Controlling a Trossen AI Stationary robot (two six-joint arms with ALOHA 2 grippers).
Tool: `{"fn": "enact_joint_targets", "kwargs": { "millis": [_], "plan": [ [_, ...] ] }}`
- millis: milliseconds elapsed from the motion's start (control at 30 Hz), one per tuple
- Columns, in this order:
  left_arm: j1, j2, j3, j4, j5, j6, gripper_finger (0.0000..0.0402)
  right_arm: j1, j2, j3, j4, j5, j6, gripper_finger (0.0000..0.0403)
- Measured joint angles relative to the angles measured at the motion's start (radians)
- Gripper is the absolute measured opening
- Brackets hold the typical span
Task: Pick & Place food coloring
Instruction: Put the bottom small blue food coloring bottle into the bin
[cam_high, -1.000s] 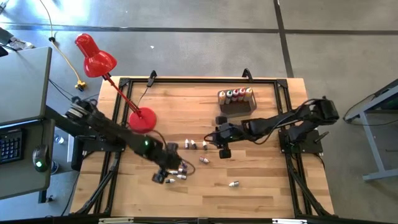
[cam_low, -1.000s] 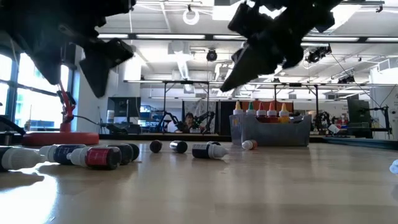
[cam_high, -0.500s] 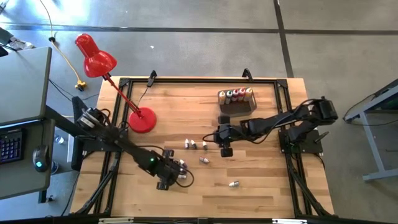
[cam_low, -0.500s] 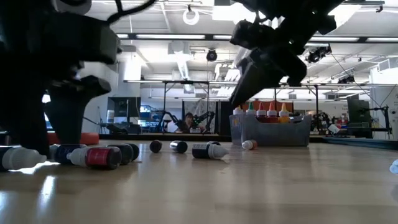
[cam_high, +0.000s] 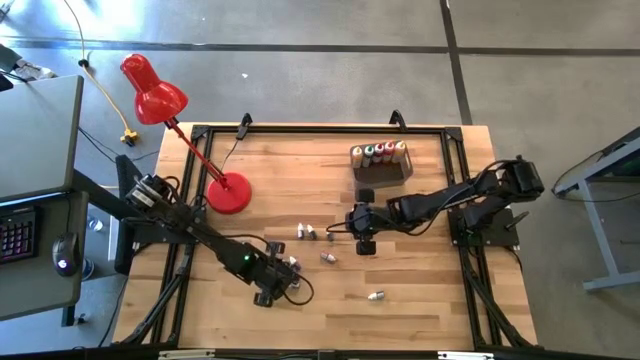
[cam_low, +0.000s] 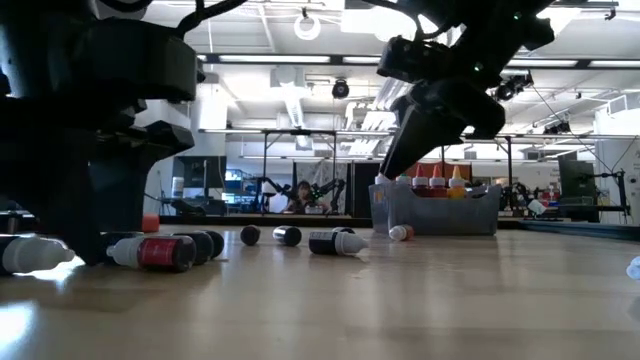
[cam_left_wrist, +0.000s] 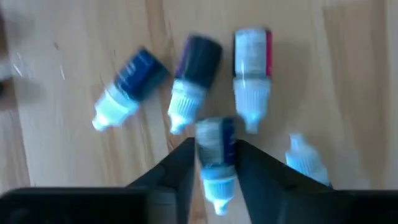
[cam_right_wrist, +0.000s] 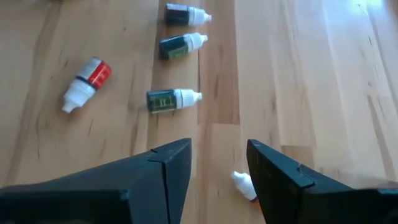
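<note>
Leftmost on the wooden table (cam_high: 420, 300) stands the red desk lamp (cam_high: 228, 192), its base near the back-left corner. Just in front of it, the left gripper (cam_high: 283, 283) is down among a cluster of tiny dark-and-white bottles (cam_left_wrist: 186, 74) near the front edge. Its two fingers (cam_left_wrist: 177, 168) straddle one tiny bottle (cam_left_wrist: 214, 149) that lies on the wood with its white cap toward the wrist; whether the fingers already press on it cannot be told. Near the table's middle, three more small bottles (cam_right_wrist: 174, 99) lie in a loose row, with a red-labelled one (cam_right_wrist: 86, 84) a little apart from them. The right gripper (cam_high: 365, 242) hovers just beside this row, its fingers (cam_right_wrist: 273, 168) spread and empty. Behind it, near the back edge, the grey tub (cam_high: 380, 170) holds a row of upright coloured bottles (cam_high: 379, 153). One stray bottle (cam_high: 377, 296) lies alone near the front edge.
</note>
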Motion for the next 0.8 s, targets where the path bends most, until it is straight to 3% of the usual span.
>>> {"fn": "enact_joint_targets", "kwargs": {
  "millis": [200,433,567,800],
  "plan": [
    [0.003,0.001,0.000,0.012,-0.035,-0.003,0.0036,0.016,0.000,0.000,-0.028,0.009,0.054,0.0149],
    [0.012,-0.051,0.043,0.000,-0.119,0.037,0.0046,0.079,-0.001,0.000,-0.160,-0.097,0.271,0.0149],
    [0.055,-0.082,0.132,-0.009,-0.180,0.212,0.0065,0.154,-0.001,0.000,-0.205,-0.115,0.365,0.0149],
    [0.287,-0.067,0.302,0.088,-0.150,0.553,0.0068,0.277,-0.001,0.000,-0.409,0.054,0.548,0.0149]
  ]
}}
